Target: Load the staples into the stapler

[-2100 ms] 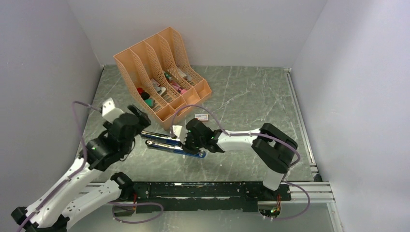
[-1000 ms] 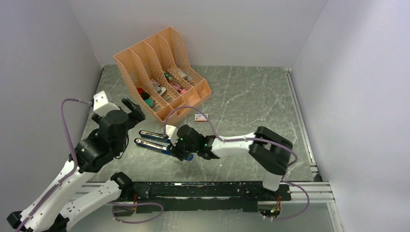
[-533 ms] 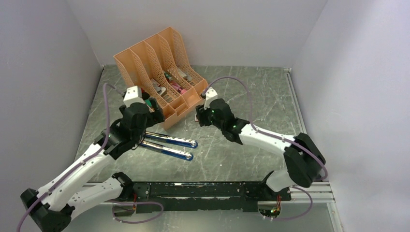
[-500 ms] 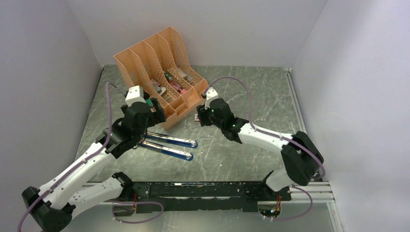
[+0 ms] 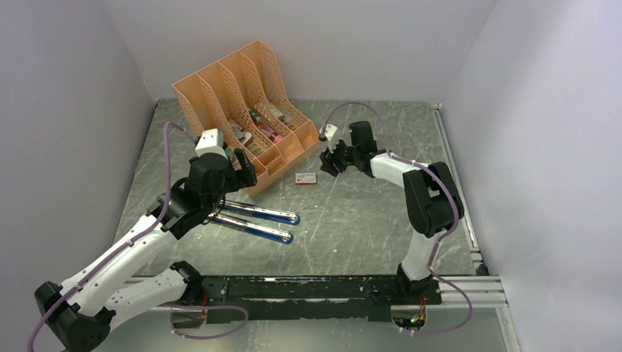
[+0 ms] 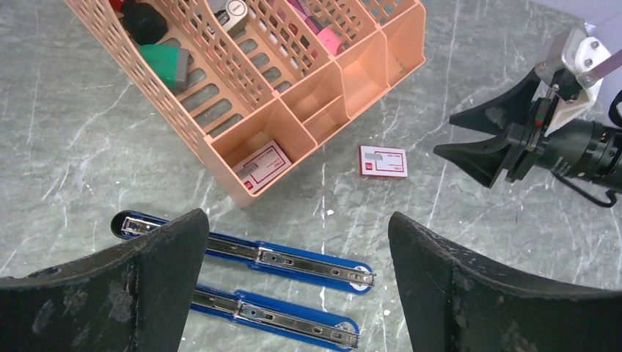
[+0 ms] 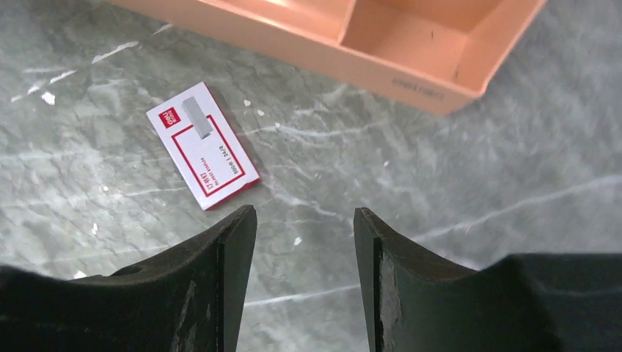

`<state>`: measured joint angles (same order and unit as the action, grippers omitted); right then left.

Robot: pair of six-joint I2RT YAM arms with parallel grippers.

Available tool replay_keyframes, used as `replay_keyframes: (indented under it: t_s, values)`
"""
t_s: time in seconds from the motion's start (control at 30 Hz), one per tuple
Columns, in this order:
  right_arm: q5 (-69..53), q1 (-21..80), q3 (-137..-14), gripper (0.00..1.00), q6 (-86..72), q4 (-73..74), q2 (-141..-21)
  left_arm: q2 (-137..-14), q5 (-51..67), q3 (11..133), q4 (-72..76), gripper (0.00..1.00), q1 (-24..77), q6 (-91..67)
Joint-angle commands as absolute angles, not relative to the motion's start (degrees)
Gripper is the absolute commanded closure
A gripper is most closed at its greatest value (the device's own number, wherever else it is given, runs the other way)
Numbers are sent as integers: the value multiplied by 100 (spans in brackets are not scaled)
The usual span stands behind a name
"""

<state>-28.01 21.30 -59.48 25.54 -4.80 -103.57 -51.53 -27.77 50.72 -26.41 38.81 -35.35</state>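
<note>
Two blue staplers lie opened flat on the table with metal channels facing up; they also show in the left wrist view (image 6: 293,264). My left gripper (image 5: 238,170) is open and empty above them (image 6: 297,220). A small white-and-red box (image 5: 305,177) lies flat in front of the organizer, also in the left wrist view (image 6: 383,161) and the right wrist view (image 7: 203,146). My right gripper (image 5: 325,164) is open and empty just right of the box (image 7: 304,220). The silvery-grey staples block is out of view.
A peach desk organizer (image 5: 242,110) with several slots of small items stands at the back left. A second white-and-red box (image 6: 262,165) lies in its front compartment. Grey walls close in both sides. A metal rail (image 5: 455,183) runs along the right edge.
Both grippers have left the staplers, which now lie open on the table. My right gripper has moved back and right, past the box. My left gripper has moved toward the organizer.
</note>
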Motion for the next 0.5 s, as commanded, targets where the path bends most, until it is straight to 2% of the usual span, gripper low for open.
replay_keyframes:
  t_s: [0.0, 0.23, 0.47]
  values:
    - [-4211, 2038, -6429, 44, 4693, 480, -10666, -5250, -2615, 5124, -2406, 4, 3781, -3300]
    - [-4885, 2025, -6910, 43, 5314, 776, -11094, -5633, -1466, 5020, -1828, 3, 3240, -3262]
    - [-5067, 2140, -7175, 41, 5541, 1012, -11381, -5848, -543, 4978, -1501, 4, 2614, -3101]
